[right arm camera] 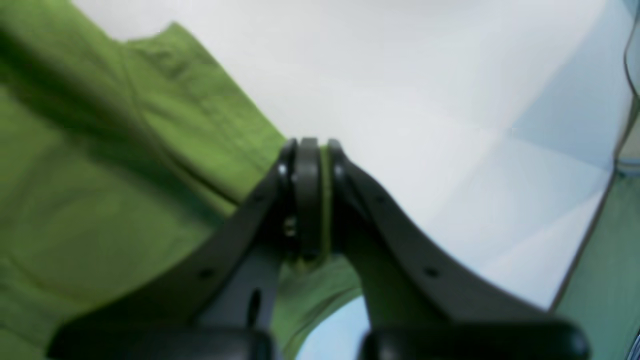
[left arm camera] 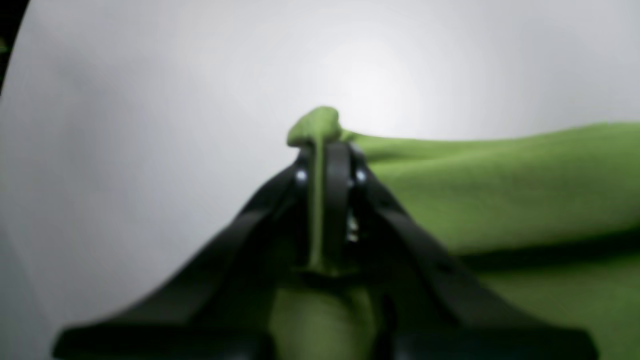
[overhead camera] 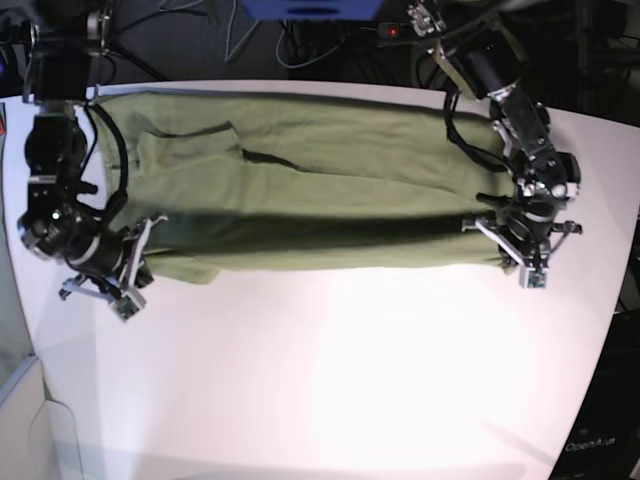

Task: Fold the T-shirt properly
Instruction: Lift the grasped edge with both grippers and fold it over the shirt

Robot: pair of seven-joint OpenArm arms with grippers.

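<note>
The olive-green T-shirt (overhead camera: 330, 190) lies stretched sideways across the far half of the white table (overhead camera: 330, 370), with a fold along its near side. My left gripper (overhead camera: 497, 252) is shut on the shirt's near right edge. In the left wrist view a bunch of cloth (left arm camera: 500, 190) pokes out between the closed fingertips of the gripper (left arm camera: 327, 147). My right gripper (overhead camera: 148, 258) is shut on the near left edge. In the right wrist view a thin strip of shirt (right arm camera: 100, 150) sits between its pads, and the gripper (right arm camera: 316, 146) is closed.
Dark cables and equipment (overhead camera: 300, 30) lie beyond the table's far edge. The table's right edge (overhead camera: 610, 300) curves close to the left arm. A pale box corner (overhead camera: 20, 400) stands at the lower left.
</note>
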